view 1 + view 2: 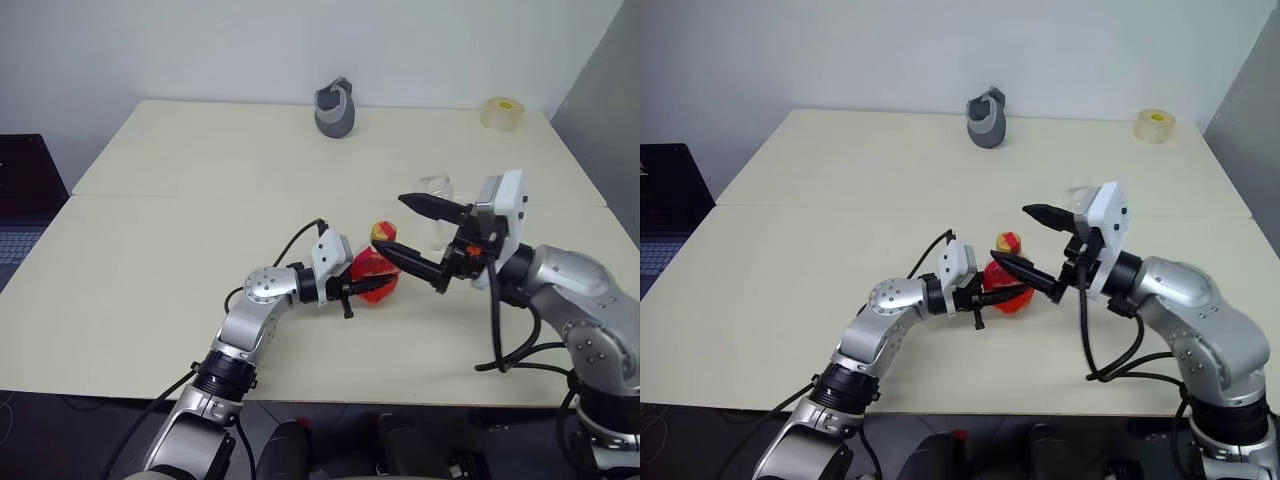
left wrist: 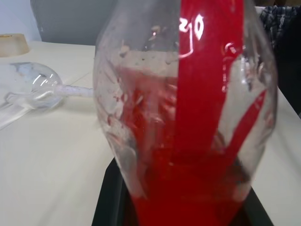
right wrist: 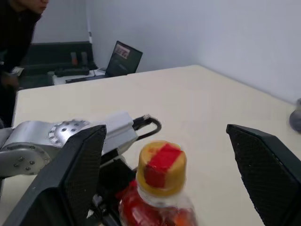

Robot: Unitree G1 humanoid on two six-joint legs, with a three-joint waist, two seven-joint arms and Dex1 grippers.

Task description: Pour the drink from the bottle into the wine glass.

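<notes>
A small clear bottle [image 1: 376,274] of red drink [image 2: 188,188] is held upright in the air near the middle of the table, with my left gripper [image 1: 360,289] shut on its lower body from the left. Its red-and-yellow cap [image 3: 161,167] is on. From the right, my right gripper [image 1: 390,224] is open, one finger on each side of the cap with a gap on both sides. The wine glass [image 2: 40,84] sits just behind my right gripper and seems to lie on its side, stem toward me; the fingers partly hide it.
A grey mug-like object [image 1: 335,108] stands at the table's far edge and a roll of tape [image 1: 503,112] at the far right corner. A laptop [image 1: 20,200] sits off the left side. A person [image 3: 19,28] stands off the table's near left corner.
</notes>
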